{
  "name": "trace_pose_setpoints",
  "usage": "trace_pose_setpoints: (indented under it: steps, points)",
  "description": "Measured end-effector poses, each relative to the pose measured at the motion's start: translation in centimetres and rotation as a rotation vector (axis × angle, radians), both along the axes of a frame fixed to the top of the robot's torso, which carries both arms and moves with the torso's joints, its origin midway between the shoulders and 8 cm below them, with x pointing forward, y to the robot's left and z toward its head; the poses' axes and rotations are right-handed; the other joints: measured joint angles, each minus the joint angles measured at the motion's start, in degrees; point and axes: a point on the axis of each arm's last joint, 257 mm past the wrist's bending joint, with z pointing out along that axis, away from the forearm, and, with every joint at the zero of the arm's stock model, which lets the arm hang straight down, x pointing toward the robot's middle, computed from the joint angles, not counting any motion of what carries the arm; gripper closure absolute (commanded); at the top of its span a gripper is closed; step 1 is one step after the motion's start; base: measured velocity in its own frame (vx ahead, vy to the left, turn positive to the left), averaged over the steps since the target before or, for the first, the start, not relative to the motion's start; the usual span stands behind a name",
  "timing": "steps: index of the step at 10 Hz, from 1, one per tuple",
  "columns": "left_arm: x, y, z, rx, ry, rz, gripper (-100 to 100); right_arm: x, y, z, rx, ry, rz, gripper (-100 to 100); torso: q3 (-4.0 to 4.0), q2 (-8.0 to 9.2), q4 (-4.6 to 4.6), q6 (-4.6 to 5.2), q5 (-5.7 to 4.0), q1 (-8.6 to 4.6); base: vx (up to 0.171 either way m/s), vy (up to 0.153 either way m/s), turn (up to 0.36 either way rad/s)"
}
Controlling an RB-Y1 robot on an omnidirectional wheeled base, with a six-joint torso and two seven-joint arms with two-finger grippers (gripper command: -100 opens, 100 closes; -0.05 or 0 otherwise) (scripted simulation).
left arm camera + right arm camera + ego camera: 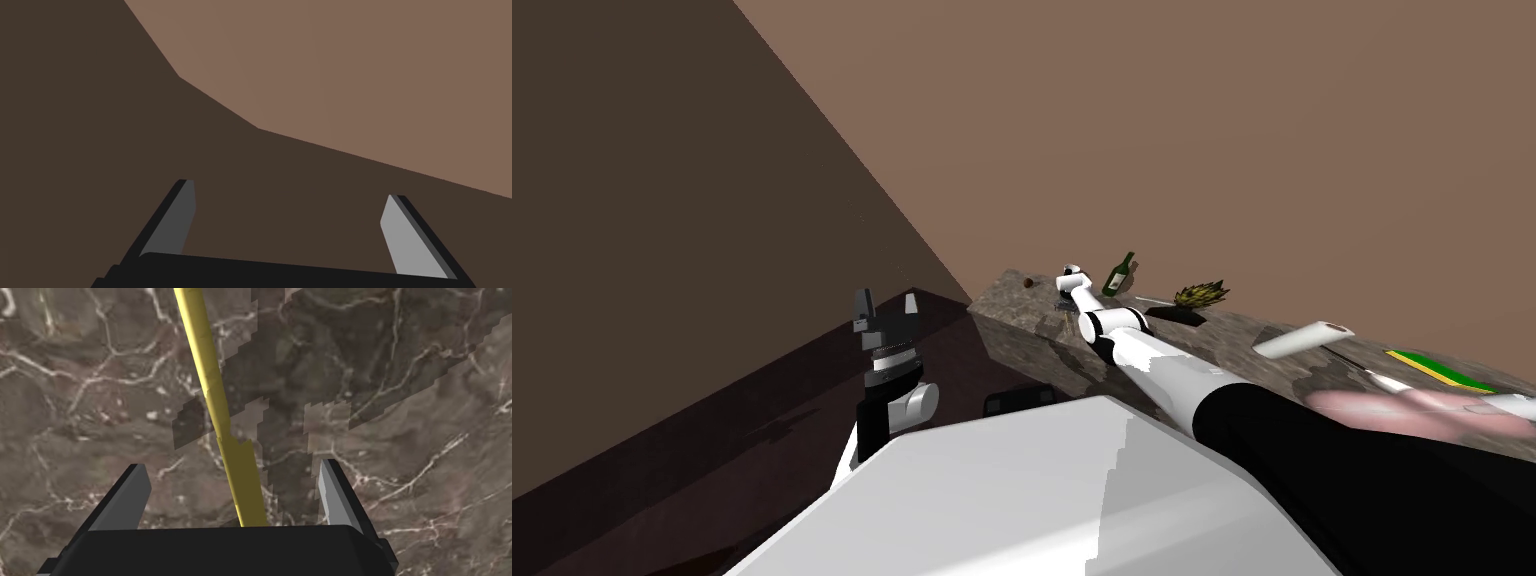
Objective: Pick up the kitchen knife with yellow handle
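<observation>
The knife's yellow handle (215, 398) lies on a brown marbled counter (400, 388). It runs lengthwise away from my right gripper (233, 465), which is open right above it, a finger on each side and neither touching. The blade is out of sight. In the head view my right arm stretches out to the counter's (1012, 320) left end, its gripper (1064, 292) pointing down. My left gripper (887, 305) is raised to the left of the counter over dark floor, open and empty (290, 190).
Along the counter's back stand a green bottle (1118, 273) and a spiky green-brown plant-like thing (1200, 294). Further right lie a white roll (1302, 340), a green and yellow flat thing (1437, 370) and a pink object (1392, 410). A small brown item (1028, 283) sits near the left end.
</observation>
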Motion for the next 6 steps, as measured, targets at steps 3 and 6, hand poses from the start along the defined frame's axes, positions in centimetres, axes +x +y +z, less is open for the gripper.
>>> trace_pose_setpoints:
  steps: [3,6]
  points:
    - [0.00,0.00,0.00,0.000,0.000,0.000,0,-0.03,0.64,-0.30,0.001,-0.004,-0.013,100,-0.05,-0.09,-0.02,0.01,0.08,0.37,-0.007,-0.021,0.010]
    - [0.00,0.00,0.00,0.000,0.000,0.000,0,0.01,0.60,-0.25,-0.002,-0.005,-0.011,100,-0.08,-0.13,-0.04,0.05,0.04,0.40,0.000,0.000,0.000]
